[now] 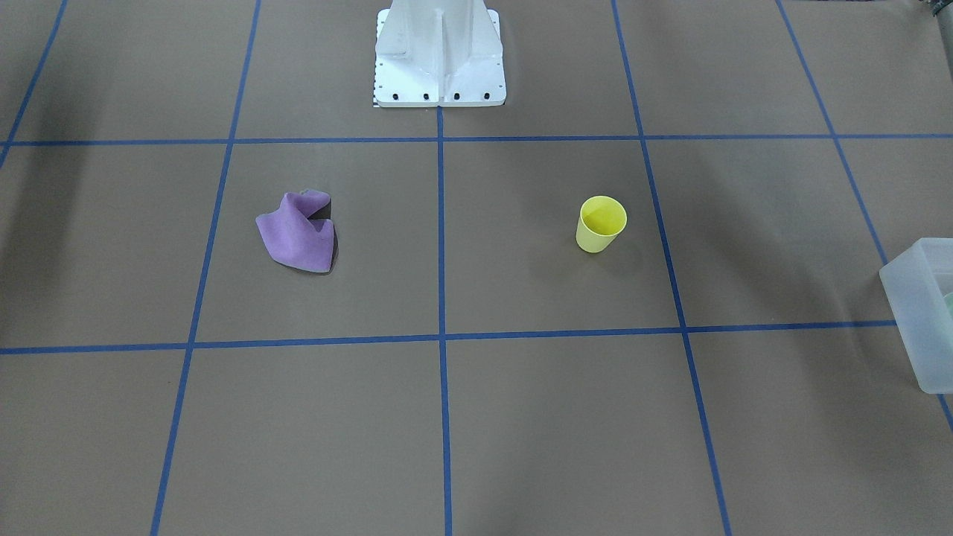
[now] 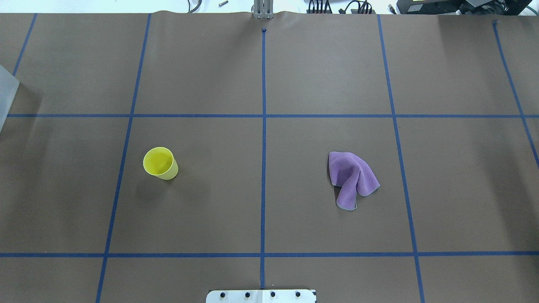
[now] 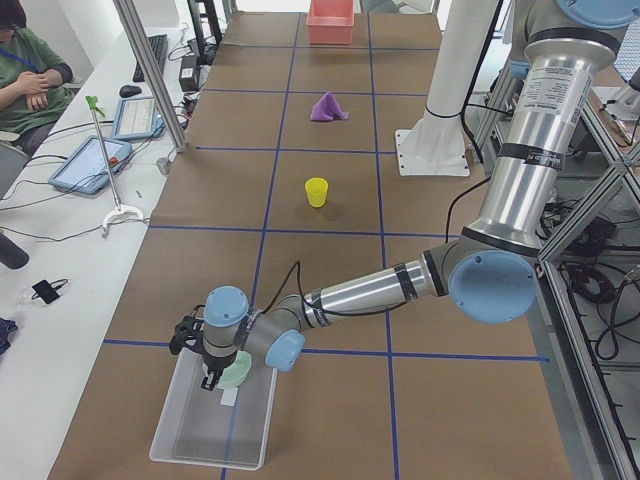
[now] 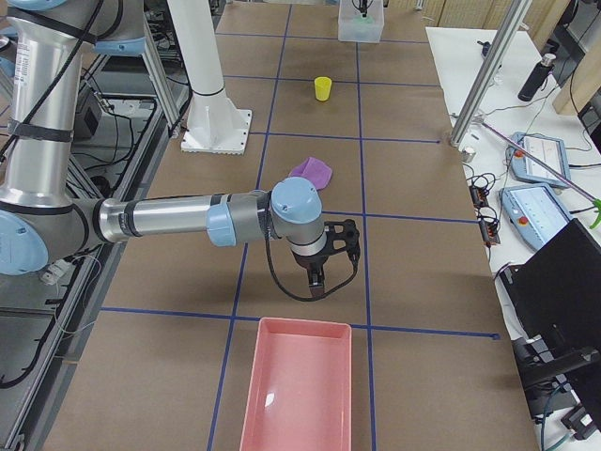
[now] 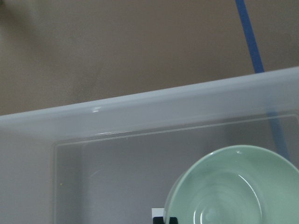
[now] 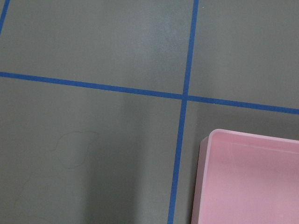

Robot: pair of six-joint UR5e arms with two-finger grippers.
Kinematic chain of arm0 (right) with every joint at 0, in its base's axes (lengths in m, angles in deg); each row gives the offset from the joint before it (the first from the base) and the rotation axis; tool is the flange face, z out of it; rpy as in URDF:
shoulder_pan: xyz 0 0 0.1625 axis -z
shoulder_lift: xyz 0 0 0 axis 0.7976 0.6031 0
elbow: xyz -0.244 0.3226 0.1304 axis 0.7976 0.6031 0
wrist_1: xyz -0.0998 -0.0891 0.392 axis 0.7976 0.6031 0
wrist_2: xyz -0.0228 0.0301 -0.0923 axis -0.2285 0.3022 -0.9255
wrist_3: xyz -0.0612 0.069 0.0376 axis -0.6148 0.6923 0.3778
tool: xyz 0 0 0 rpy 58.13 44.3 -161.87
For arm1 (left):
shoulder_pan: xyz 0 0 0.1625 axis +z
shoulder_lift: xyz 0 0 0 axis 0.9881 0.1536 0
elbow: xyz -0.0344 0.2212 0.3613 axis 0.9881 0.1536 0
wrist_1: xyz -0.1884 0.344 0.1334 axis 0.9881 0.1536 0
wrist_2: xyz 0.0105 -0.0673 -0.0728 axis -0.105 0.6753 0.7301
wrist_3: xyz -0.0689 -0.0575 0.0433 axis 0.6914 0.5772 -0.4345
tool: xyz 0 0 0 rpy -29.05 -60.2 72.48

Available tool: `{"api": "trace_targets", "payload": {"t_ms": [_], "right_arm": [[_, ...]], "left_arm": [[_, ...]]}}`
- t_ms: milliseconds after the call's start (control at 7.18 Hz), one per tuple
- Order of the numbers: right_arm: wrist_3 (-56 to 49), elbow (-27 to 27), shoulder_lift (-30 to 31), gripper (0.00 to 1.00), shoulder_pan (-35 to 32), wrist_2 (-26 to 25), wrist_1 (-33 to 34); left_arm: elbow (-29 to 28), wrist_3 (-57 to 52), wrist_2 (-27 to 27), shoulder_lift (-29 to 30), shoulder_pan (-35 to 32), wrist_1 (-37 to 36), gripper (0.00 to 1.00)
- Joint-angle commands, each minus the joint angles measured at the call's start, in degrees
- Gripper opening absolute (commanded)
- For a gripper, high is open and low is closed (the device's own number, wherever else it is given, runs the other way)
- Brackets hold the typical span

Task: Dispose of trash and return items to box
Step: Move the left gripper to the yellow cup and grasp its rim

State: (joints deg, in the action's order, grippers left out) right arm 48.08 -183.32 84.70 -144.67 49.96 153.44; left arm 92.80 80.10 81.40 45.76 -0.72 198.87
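Observation:
The yellow cup [image 1: 600,223] stands upright and alone on the brown table, also in the overhead view [image 2: 160,163] and the side views [image 3: 316,191] [image 4: 323,88]. The pale teal-green bowl [image 5: 233,186] sits inside the translucent box [image 5: 140,105] at the table's end on my left [image 3: 215,420] [image 1: 912,313]. My left gripper [image 3: 210,378] holds the bowl [image 3: 238,374] by its rim. It is nearly shut. My right gripper [image 4: 317,280] hovers above bare table near the pink tray. I cannot tell whether it is open or shut.
A crumpled purple cloth [image 1: 298,232] [image 2: 351,179] lies on the table on my right side. A pink tray [image 4: 299,385] [image 6: 252,177] sits at the table's end on my right. The white robot base [image 1: 439,52] stands at the middle of the table's near edge.

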Motion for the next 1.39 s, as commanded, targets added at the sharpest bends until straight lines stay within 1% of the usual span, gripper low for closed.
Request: {"api": "trace_targets", "payload": {"t_ms": [0,139,278,418,557,696,835,975,1114,1253], "right_arm": [[0.06,-0.09,-0.09,1.00,0.00,0.09,0.00],[0.06,-0.09,-0.09,1.00,0.00,0.09,0.00],[0.15,-0.17,-0.09,1.00,0.00,0.18,0.00],[1.02,-0.17,-0.09,1.00,0.09,0.18,0.00],[1.37,-0.17,-0.26,1.00,0.61,0.18,0.00],[1.38,-0.26,-0.26,1.00,0.71,0.26,0.00],[1.81,-0.26,-0.35,1.00,0.79,0.26,0.00],[1.82,-0.26,-0.35,1.00,0.88,0.26,0.00],[1.82,-0.26,-0.35,1.00,0.88,0.26,0.00],[1.73,-0.26,-0.35,1.00,0.88,0.35,0.00]], "left_arm": [[4.57,-0.47,0.58,-1.41,-0.11,-0.08,0.99],[8.69,-0.47,1.63,-2.11,-1.33,-2.69,0.99],[14.21,-0.38,7.21,-2.12,-4.04,-9.07,0.99],[22.79,0.40,10.75,-2.47,-4.59,-17.92,0.99],[32.45,5.46,10.78,-5.08,-4.16,-23.93,0.99],[40.99,13.60,11.22,-7.19,-0.76,-24.60,0.99],[48.30,16.73,11.57,-9.83,5.10,-24.52,0.99],[51.94,22.50,11.75,-10.11,9.86,-23.99,0.99],[54.41,31.26,10.96,-9.77,16.00,-22.95,0.99],[54.87,37.26,6.35,-8.37,22.50,-21.19,0.99]]}}
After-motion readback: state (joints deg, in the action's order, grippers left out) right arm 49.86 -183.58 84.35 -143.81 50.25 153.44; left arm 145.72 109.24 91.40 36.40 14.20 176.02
